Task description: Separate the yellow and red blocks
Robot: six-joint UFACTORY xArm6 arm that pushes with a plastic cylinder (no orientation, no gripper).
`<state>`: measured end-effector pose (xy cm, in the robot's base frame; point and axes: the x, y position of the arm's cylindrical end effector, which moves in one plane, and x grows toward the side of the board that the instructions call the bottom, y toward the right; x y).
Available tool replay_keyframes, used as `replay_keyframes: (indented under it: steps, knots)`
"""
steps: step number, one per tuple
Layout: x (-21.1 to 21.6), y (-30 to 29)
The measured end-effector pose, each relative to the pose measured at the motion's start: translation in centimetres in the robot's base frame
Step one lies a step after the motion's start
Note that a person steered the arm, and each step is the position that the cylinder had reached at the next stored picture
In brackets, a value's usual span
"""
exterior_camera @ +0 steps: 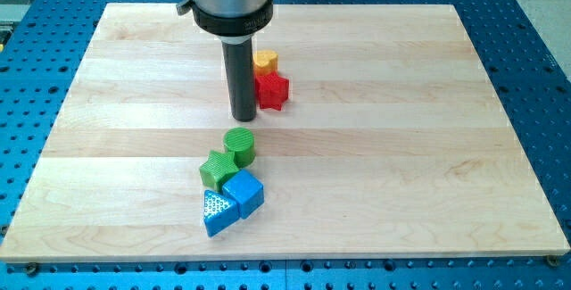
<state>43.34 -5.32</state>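
Tip (244,117) planted on the wooden board (401,147), a little toward the view's top from the board's middle. No gripper here, so nothing to open, close or hold: just a straight dark rod hanging from a grey cylindrical mount at the view's top edge.

Just to the view's right of the tip: red block (272,91), a chunky many-sided shape, right beside the rod's lower part; touching or a hair apart, impossible to tell. Up and to the view's right of the tip: yellow block (265,61), small and rounded, partly hidden by the rod, sitting directly against the top side of the red one. Yellow and red together as a pair, not separated.

Toward the view's bottom from the tip, clearly apart from it: a cluster of four. Nearest the tip, green cylinder (239,145), almost straight below. Next, slightly to the view's left, green star-like block (217,169), touching the cylinder. Further down, blue cube (244,191), tilted corner-on and pressed against the green star-like block. Lowest, blue triangular block (219,211) with a speckled top face, against the cube's left side.

Around the board: blue perforated table (535,40).
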Motion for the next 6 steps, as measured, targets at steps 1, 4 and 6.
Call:
replay_keyframes:
  steps: [1, 4, 6]
  knots:
    - [0.0, 0.0]
    - [-5.1, -5.3]
    - [-2.6, 6.8]
